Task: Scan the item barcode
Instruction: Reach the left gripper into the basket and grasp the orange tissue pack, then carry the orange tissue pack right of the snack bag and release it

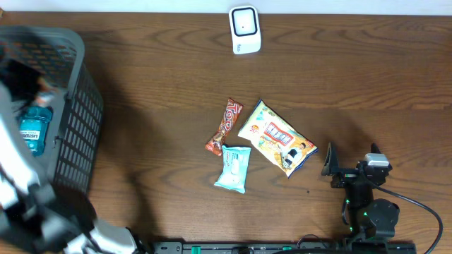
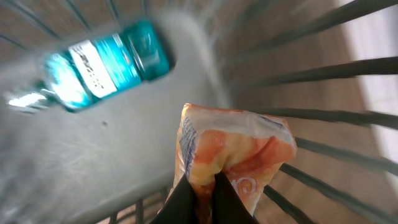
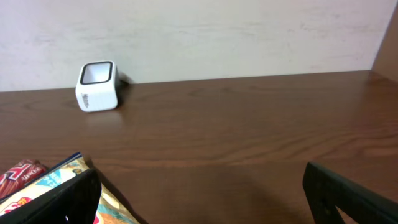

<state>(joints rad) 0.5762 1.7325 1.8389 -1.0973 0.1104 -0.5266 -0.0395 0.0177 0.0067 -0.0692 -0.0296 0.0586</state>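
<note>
overhead / basket: dark grey basket (image 1: 78,106) at the table's left edge, blue mouthwash bottle (image 1: 34,128) lying inside.
overhead / left arm: left arm (image 1: 25,187) is a blur over the basket's near side, reaching in. Its hand can't be made out here.
overhead / scanner: white scanner (image 1: 245,29) at the far edge of the table (image 1: 155,85), well apart from the basket.
overhead / loose items: red candy bar (image 1: 224,125), yellow chip bag (image 1: 277,137) and pale green packet (image 1: 233,168) bunched mid-table. The bar's lower end is just beside the green packet.
overhead / right gripper: right gripper (image 1: 351,161) near the front right, just right of the chip bag, fingers spread, holding nothing.
left wrist / left gripper: left gripper (image 2: 205,190) pinched tight on the lower end of an orange snack pack (image 2: 239,146).
left wrist / item location: the snack pack is inside the basket, over its grey floor and close to the barred wall (image 2: 323,79). No barcode readable.
left wrist / bottle: mouthwash bottle (image 2: 106,65) on its side on the basket floor, apart from the snack pack, motion-blurred.
right wrist / right gripper: right gripper (image 3: 202,199) wide apart, bare table between the fingers.
right wrist / scanner: scanner (image 3: 97,86) far left, close to the back wall.
right wrist / items: candy bar (image 3: 18,177) and chip bag (image 3: 46,180) peek in by the left finger.
</note>
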